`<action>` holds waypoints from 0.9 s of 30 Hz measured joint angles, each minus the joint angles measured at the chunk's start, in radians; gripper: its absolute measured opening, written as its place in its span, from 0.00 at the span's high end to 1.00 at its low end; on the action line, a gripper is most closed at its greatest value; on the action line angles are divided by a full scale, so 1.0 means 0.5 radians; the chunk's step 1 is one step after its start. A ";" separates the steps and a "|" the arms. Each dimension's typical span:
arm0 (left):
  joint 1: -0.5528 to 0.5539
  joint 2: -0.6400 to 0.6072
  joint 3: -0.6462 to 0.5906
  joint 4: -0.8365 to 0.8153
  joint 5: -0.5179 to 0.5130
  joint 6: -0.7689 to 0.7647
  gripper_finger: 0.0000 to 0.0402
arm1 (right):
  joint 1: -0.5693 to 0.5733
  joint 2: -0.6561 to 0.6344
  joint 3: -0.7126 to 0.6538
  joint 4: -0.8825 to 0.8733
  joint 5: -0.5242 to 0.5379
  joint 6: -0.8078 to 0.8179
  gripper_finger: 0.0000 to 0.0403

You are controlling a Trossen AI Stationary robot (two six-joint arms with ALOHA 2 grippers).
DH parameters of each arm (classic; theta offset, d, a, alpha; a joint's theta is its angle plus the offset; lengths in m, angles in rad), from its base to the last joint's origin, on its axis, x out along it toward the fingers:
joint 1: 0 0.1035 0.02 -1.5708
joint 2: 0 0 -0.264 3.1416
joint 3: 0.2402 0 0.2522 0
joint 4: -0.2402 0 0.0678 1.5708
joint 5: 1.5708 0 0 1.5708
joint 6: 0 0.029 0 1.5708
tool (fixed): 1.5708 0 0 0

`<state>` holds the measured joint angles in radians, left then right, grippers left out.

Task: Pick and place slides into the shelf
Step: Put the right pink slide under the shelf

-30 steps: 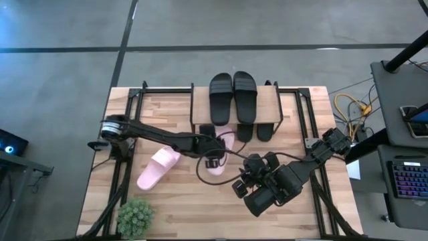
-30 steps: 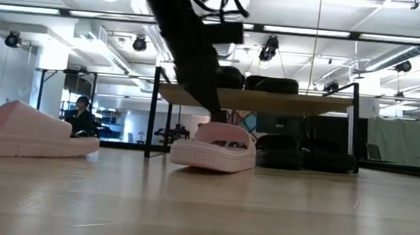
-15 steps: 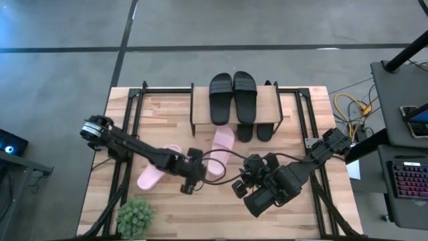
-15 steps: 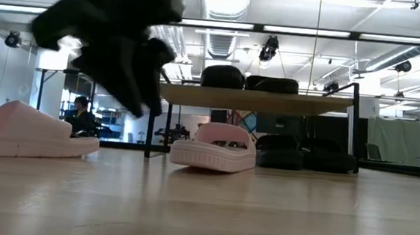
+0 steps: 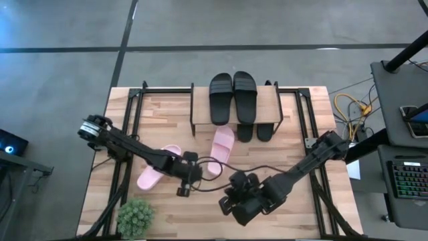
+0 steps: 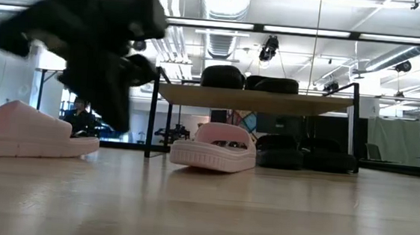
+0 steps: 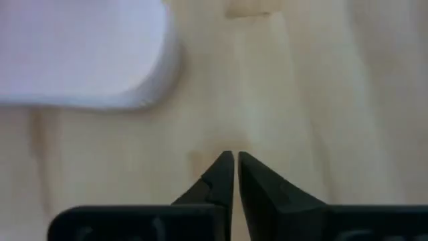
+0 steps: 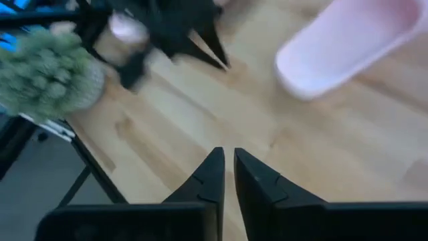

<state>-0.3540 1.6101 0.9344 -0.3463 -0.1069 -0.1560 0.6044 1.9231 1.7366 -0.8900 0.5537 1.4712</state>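
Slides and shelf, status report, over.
Left pincer shut, empty, above table. Right pincer shut, empty. Two pink slides on table; black pair on the shelf. Nothing blocking.

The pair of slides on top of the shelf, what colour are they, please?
Black slides, seen best in the high view.

We see grey concrete floor (image 5: 200,23) around the wooden tabletop (image 5: 167,207); a lit keyboard (image 5: 409,179) sits beside it.
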 joint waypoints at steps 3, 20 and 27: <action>-0.025 -0.135 -0.006 -0.135 0.088 -0.181 0.98 | 0.009 0.065 -0.032 0.026 -0.059 0.100 0.97; -0.422 -1.534 -0.460 -0.463 -0.376 -1.193 0.97 | -0.136 0.106 -0.456 0.640 -0.105 0.718 0.98; -0.465 -1.835 -0.597 -0.459 -0.373 -1.414 0.97 | -0.241 0.154 -0.550 0.858 -0.113 0.622 0.98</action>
<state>-0.5865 0.6926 0.6357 -0.5758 -0.2935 -0.8630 0.4840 2.0001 1.4617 -0.4611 0.4973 1.7824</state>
